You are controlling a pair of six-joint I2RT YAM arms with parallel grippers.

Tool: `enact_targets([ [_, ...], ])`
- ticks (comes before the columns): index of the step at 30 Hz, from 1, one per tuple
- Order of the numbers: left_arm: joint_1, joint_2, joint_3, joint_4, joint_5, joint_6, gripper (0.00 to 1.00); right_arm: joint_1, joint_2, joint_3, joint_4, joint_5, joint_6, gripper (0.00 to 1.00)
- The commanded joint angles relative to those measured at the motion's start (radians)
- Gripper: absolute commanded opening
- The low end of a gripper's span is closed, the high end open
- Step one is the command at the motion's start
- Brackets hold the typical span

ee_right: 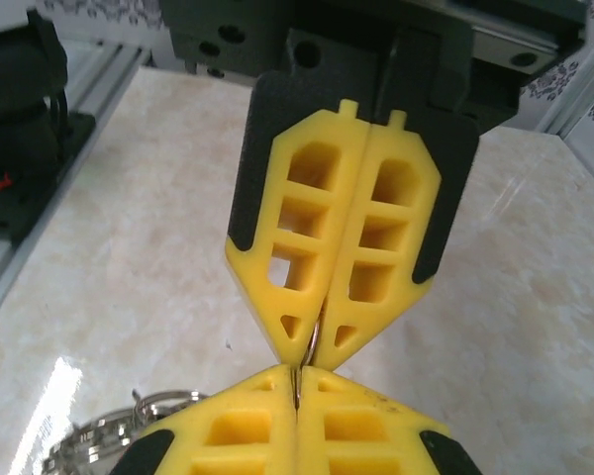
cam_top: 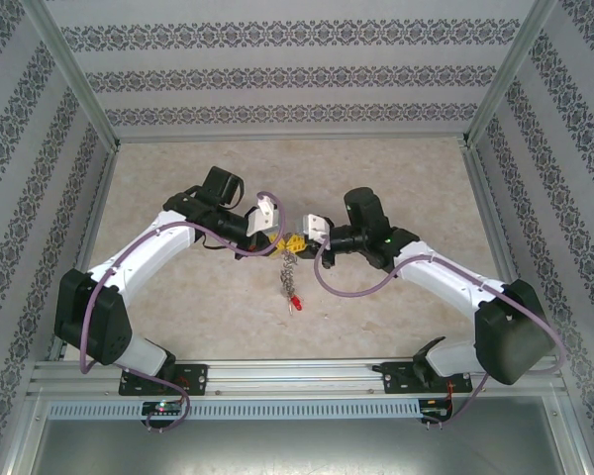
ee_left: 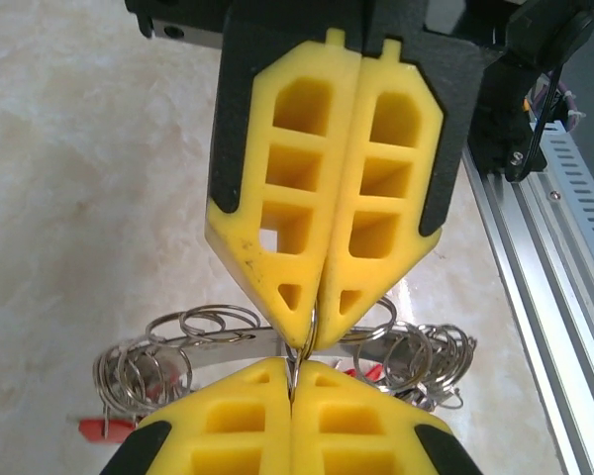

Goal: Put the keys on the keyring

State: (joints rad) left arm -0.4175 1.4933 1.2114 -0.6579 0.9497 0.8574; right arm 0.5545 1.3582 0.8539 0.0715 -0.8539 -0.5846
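left gripper (ee_left: 292, 368) pressed shut, tip to tip with the right gripper (ee_left: 312, 336), likewise shut; both pinch one thin wire loop (ee_left: 307, 332) edge-on between them. just beneath the tips hangs the keyring (ee_left: 243, 341), fringed with small rings (ee_left: 144, 371) and red tags (ee_left: 94, 427).

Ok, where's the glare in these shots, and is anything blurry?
Right wrist view: a white glare patch on the glossy table, lower left. Left wrist view: table washed out at upper left, keyring fairly sharp. Top view: even, soft light with faint shadows; the keyring there is tiny and indistinct.
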Motion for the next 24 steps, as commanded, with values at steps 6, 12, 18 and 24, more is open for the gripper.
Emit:
enact_targets([
  [6,0.006,-0.027,-0.035,-0.008,0.000,-0.003,0.00,-0.055,-0.045,-0.013,0.156,-0.087,0.124,0.00],
  [12,0.007,-0.052,-0.065,0.001,-0.038,0.012,0.00,-0.091,-0.051,-0.018,0.135,-0.109,0.123,0.00],
  [18,0.008,-0.064,-0.085,0.007,-0.066,0.022,0.00,-0.115,-0.046,-0.020,0.150,-0.145,0.162,0.00],
  [24,0.007,-0.078,-0.108,0.027,-0.080,0.023,0.00,-0.124,-0.039,-0.015,0.174,-0.158,0.206,0.00],
])
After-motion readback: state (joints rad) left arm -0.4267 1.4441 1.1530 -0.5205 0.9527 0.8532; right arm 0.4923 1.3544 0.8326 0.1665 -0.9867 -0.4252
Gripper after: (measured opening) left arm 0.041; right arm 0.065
